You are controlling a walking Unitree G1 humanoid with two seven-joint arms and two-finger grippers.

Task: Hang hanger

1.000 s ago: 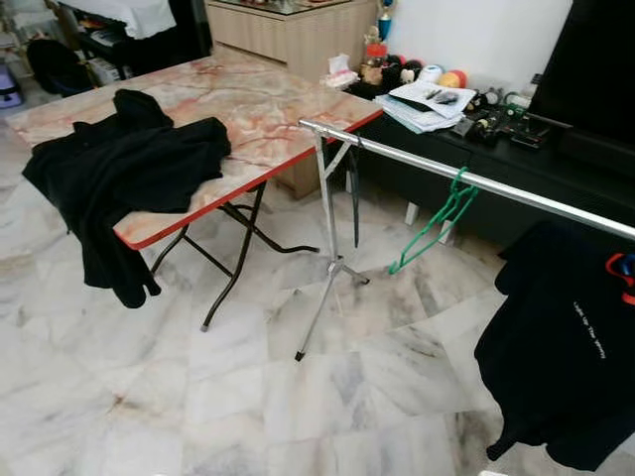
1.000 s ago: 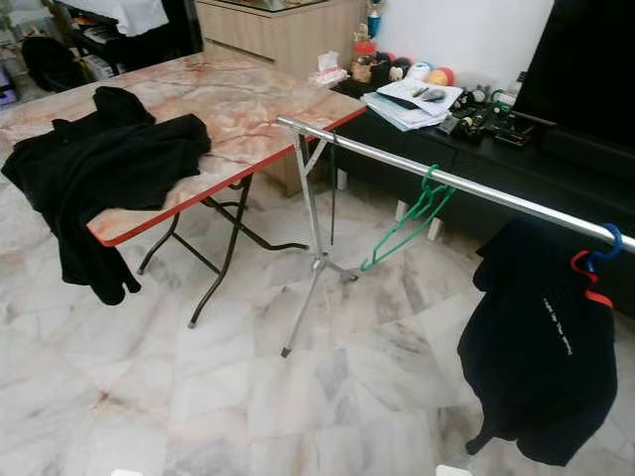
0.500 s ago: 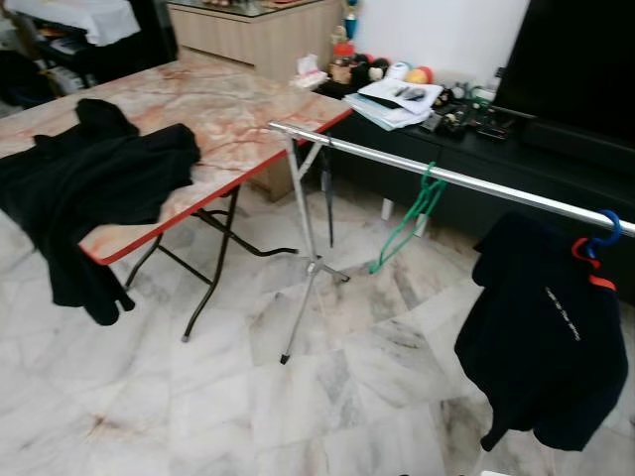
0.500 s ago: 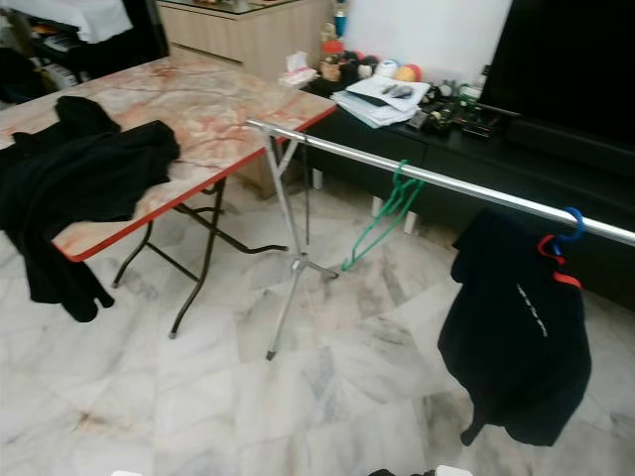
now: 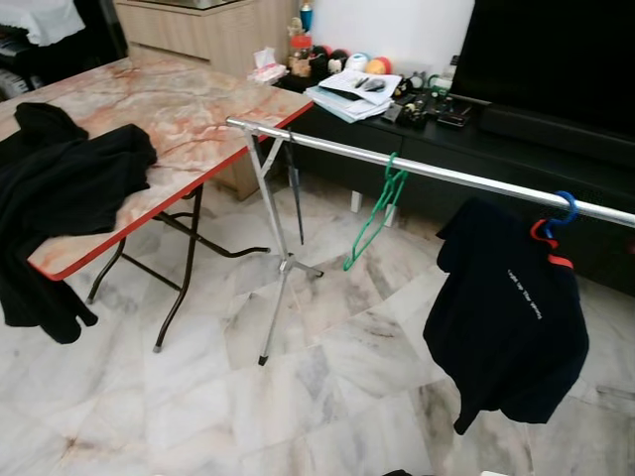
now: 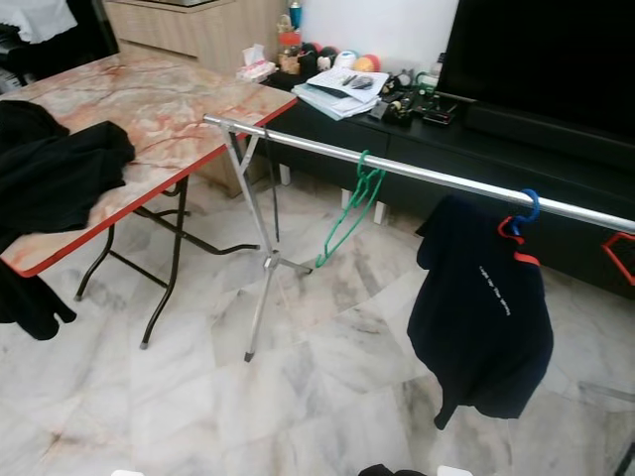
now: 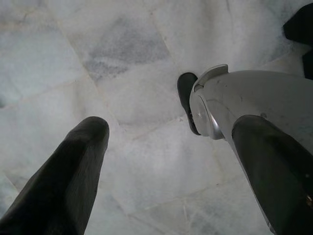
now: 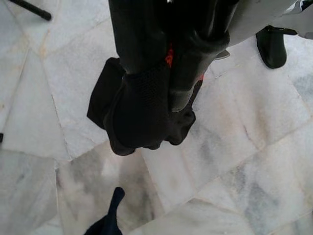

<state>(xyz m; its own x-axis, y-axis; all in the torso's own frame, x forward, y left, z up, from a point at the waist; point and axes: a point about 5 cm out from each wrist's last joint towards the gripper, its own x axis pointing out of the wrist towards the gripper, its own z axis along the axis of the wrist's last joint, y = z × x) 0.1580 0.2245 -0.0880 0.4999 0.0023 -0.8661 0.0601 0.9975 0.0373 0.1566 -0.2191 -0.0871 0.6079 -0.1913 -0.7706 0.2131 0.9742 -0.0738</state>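
Counting one rail (image 5: 466,178), one table (image 5: 189,109), three black garments (image 5: 506,317) (image 5: 60,188), and three hangers: green (image 5: 372,213), blue (image 5: 566,206), red (image 6: 620,253)

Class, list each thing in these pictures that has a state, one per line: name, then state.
Green hanger: empty, hooked on the rail.
Black shirt: hung on the rail.
Black garment: heaped on the table, drooping over its edge.
Left gripper: open, empty.
Right gripper: shut on dark cloth.

A rail (image 5: 437,174) crosses the scene from centre to right, with a table (image 5: 198,109) at its left end. On the rail hang a hanger (image 5: 377,203), then a shirt (image 5: 506,317) further right; a cabinet (image 5: 516,149) stands behind.
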